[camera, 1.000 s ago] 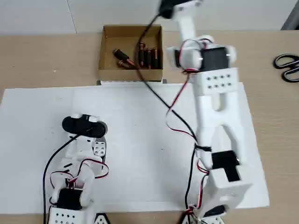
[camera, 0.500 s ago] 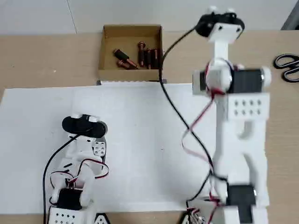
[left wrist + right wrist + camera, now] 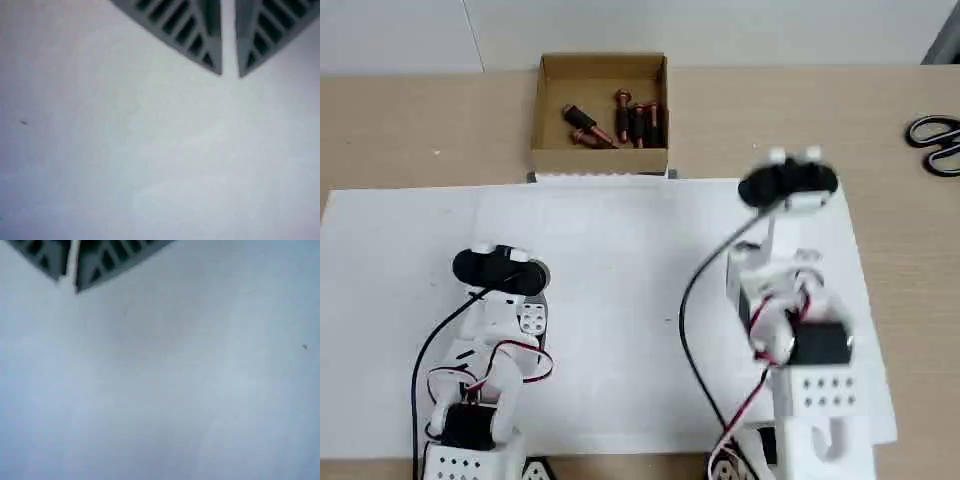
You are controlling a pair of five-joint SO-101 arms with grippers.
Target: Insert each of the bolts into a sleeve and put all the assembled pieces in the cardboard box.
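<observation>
The cardboard box (image 3: 600, 158) stands at the far side of the table, just beyond the white paper. Several copper-and-black bolt-and-sleeve pieces (image 3: 620, 120) lie inside it. My left arm (image 3: 495, 300) is folded at the near left of the paper. Its gripper (image 3: 229, 74) is shut, tips just above bare paper, holding nothing. My right arm (image 3: 790, 300) is still drawing back over the right side of the paper. Its gripper (image 3: 67, 285) is also shut over bare paper, with nothing held. Both grippers are well short of the box.
A large white paper sheet (image 3: 620, 260) covers the middle of the wooden table. Scissors (image 3: 935, 140) lie at the far right edge. Black cables run from both arms toward the near edge.
The right arm has drawn back from the right of the box to over the right side of the paper. The left arm has not moved.
</observation>
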